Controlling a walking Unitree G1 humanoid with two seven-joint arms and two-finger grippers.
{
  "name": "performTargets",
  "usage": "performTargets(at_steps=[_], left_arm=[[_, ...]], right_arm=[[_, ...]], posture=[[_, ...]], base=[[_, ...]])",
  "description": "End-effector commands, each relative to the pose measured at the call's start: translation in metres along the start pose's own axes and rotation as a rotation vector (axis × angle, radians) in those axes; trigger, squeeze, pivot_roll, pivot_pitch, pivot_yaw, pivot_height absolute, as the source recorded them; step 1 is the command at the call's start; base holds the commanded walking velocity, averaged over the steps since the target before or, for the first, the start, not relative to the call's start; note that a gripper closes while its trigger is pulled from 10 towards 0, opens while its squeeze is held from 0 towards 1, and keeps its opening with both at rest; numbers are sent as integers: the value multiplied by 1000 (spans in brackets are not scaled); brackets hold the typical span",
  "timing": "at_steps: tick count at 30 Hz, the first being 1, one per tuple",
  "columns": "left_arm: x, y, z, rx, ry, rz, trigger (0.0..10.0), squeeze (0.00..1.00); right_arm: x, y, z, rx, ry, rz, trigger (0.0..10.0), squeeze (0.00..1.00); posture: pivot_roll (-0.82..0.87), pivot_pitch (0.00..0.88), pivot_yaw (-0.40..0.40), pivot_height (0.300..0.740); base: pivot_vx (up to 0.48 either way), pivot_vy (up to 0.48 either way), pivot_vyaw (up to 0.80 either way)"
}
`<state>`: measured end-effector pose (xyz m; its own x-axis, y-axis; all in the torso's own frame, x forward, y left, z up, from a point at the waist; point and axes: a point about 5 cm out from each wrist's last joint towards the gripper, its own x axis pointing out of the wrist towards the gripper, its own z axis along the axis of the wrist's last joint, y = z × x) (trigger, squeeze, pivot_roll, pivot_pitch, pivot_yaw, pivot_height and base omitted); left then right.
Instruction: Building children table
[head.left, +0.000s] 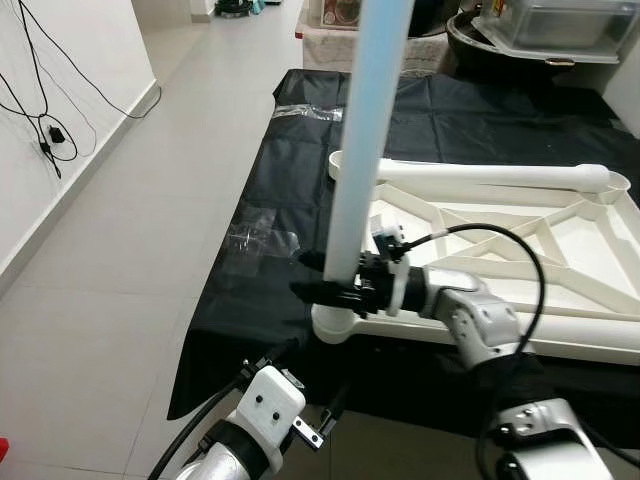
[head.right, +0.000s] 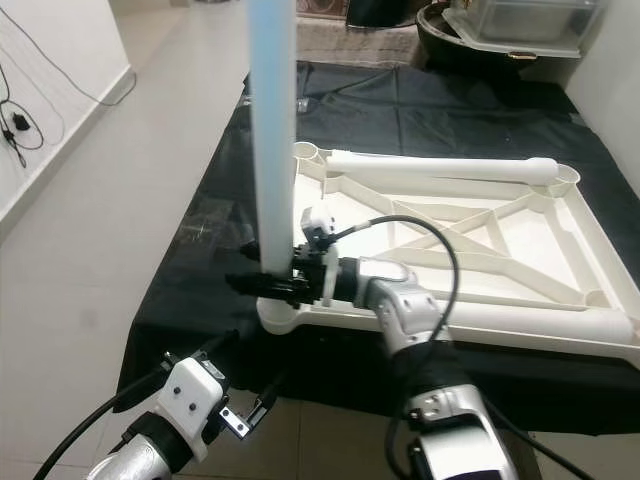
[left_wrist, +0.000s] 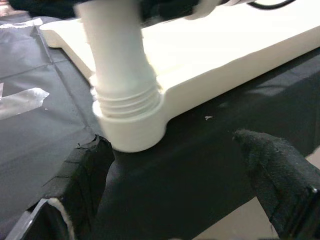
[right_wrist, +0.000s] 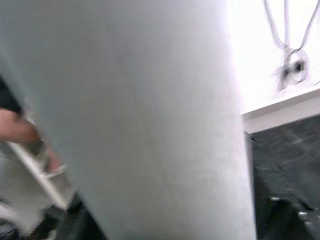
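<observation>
Left gripper spread below table corner, right gripper clamping upright leg above socket

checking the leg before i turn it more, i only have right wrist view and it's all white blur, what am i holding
Observer: The right gripper is shut on the upright table leg, low down, just above the tabletop's corner socket.
Operator: is the leg seated in the socket
Observer: Its base is in the socket, but left wrist view shows thread rings exposed above the rim.
Operator: where's the left gripper
Observer: The left gripper hangs open below the table edge, in front of that corner, touching nothing.
Operator: any other leg on
Observer: No; a second leg lies flat on the upturned tabletop along its far edge.
</observation>
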<state>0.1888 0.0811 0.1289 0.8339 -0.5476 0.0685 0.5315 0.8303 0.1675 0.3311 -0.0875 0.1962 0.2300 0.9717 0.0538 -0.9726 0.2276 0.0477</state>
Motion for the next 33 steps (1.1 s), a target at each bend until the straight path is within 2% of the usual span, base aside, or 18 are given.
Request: performTargets(at_steps=[1, 6, 7, 8, 9, 10, 11, 12, 14, 15, 16, 18, 22, 27, 28, 29, 30, 33], left_arm=[[-2, -2, -1, -6, 2, -3, 10000, 0], [-2, -2, -1, -7, 3, -3, 10000, 0], [-2, -2, -1, -7, 3, -4, 10000, 0], [-2, -2, -1, -8, 3, -5, 10000, 0], [-2, -2, -1, -8, 3, -5, 10000, 0], [-2, -2, -2, -7, 4, -6, 10000, 0], [-2, -2, -2, -7, 4, -6, 10000, 0], [-2, -2, -2, -8, 4, -7, 10000, 0], [-2, -2, -2, -8, 4, -7, 10000, 0], [-2, -2, -3, -7, 5, -9, 10000, 0], [-2, -2, -3, -7, 5, -9, 10000, 0], [-2, -2, -4, -6, 8, -13, 10000, 0], [-2, -2, -4, -6, 10, -14, 10000, 0], [-2, -2, -5, -3, 11, -16, 10000, 0], [-2, -2, -5, -3, 11, -16, 10000, 0], [-2, -2, -5, -3, 11, -16, 10000, 0], [-2, -3, -5, -3, 11, -15, 10000, 0], [-2, -3, -5, -4, 12, -16, 10000, 0]], right_arm=[[6, 3, -5, 0, 12, 1, 0, 0], [4, -1, -7, -17, -11, -140, 0, 0], [1, -6, -8, -35, -27, -283, 0, 0], [-6, -15, -8, -50, -48, -524, 0, 0], [-6, -15, -8, -50, -48, -524, 0, 0], [-16, -23, -9, -60, -58, -755, 0, 0], [-16, -23, -9, -60, -58, -755, 0, 0], [-27, -29, -10, -55, -69, -950, 0, 0], [-27, -29, -10, -55, -69, -950, 0, 0], [-41, -30, -13, -49, -67, -1149, 0, 0], [-41, -30, -13, -49, -67, -1149, 0, 0], [-52, -11, -26, -1, -84, -1467, 0, 0], [-49, 4, -34, 42, -84, -1601, 0, 0], [-29, 11, -37, 81, -116, -1575, 0, 0], [-23, 12, -34, 72, -139, -1537, 10000, 0], [-23, 12, -34, 72, -139, -1537, 10000, 0], [-14, 12, -25, 28, -191, -1436, 10000, 1000], [-11, 11, -21, 0, -215, -1386, 10000, 1000]], posture=[[101, 173, -59, 740], [98, 173, -60, 740], [91, 169, -57, 740], [87, 166, -52, 740], [87, 166, -52, 740], [84, 165, -50, 740], [84, 165, -50, 740], [82, 164, -49, 740], [82, 164, -49, 740], [80, 161, -46, 740], [80, 161, -46, 740], [85, 158, -46, 740], [88, 155, -47, 740], [88, 150, -48, 740], [93, 148, -50, 740], [93, 148, -50, 740], [88, 148, -46, 740], [84, 144, -47, 740]], base=[[0, 0, 0], [0, 0, 0], [0, 0, 0], [0, 0, 0], [0, 0, 0], [0, 0, 0], [0, 0, 0], [0, 0, 0], [0, 0, 0], [0, 0, 0], [0, 0, 0], [0, 0, 0], [0, 0, 0], [0, 0, 0], [0, 0, 0], [0, 0, 0], [0, 0, 0], [0, 0, 0]])
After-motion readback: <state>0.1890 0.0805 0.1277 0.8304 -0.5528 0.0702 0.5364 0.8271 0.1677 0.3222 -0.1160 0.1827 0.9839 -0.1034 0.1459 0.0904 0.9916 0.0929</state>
